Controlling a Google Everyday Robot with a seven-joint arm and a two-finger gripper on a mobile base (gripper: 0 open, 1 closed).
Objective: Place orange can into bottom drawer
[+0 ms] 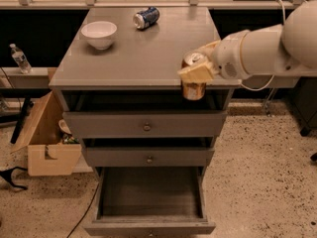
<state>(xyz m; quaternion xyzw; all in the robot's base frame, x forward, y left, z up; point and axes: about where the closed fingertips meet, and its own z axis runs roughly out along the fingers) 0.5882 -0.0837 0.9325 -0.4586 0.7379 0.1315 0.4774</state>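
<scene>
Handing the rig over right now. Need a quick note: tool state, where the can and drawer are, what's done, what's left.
Tool: shut on the orange can, at the front right edge of the cabinet top; arm reaches in from the right.
Orange can: upright in the grasp, its lower part hanging past the top's front edge, above the drawers.
Bottom drawer: pulled open, below and left of the can.
Done: can grasped, drawer open.
Left: lower the can into the bottom drawer, release, withdraw.
</scene>
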